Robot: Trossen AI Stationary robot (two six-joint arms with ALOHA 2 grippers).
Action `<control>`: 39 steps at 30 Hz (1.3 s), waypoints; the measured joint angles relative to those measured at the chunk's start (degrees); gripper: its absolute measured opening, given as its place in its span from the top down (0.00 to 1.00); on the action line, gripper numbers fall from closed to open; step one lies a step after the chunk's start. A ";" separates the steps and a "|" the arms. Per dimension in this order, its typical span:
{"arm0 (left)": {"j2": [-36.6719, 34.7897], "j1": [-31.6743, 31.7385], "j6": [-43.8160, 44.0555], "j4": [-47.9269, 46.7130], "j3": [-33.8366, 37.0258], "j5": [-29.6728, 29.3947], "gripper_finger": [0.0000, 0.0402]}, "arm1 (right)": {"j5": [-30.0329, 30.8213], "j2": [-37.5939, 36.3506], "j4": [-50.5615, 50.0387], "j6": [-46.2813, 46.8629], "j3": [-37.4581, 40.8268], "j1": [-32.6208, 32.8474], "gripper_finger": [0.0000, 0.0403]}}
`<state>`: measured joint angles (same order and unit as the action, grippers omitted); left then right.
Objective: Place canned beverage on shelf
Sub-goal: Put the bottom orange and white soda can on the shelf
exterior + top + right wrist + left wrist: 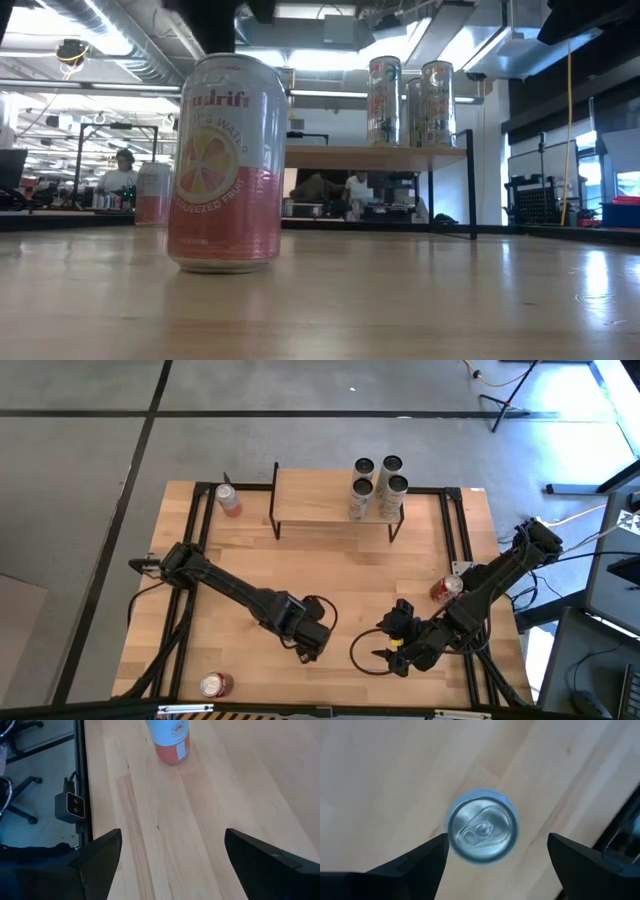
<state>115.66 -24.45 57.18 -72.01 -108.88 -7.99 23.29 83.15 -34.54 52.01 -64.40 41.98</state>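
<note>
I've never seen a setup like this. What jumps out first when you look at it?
Four tall pale cans cluster at the right end of the small light wooden shelf on black legs at the table's far edge. A pink-and-white grapefruit sparkling water can looms close in the low view. The left gripper hangs open straight above a silver can top.

Bright, even light from ceiling fixtures fills the room. In the low view, glare streaks the pale wooden table (420, 300) and the tall pink-and-silver drink can (224, 165) looms soft-edged. In the left wrist view, the silver can top (482, 826) is blurred.
</note>
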 joint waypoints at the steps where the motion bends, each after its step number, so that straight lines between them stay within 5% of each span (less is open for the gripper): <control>1: 0.00 0.00 -3.58 -0.81 -0.68 0.02 0.19 | 0.00 0.00 0.30 0.02 0.00 0.00 0.16; 8: -0.11 -0.11 -30.31 -1.82 -0.86 -0.46 0.19 | 0.07 0.00 0.63 0.18 0.00 0.00 0.16; 14: -0.15 0.04 -41.35 1.33 2.19 -0.42 0.19 | 0.13 0.00 1.00 3.11 0.00 0.00 0.16; 39: -0.20 1.81 -38.71 12.13 10.32 3.45 0.21 | 2.96 0.00 1.94 9.27 0.00 0.00 0.16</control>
<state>115.46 -22.63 18.47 -59.88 -98.56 -4.54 26.24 83.15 -32.60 61.28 -64.40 41.98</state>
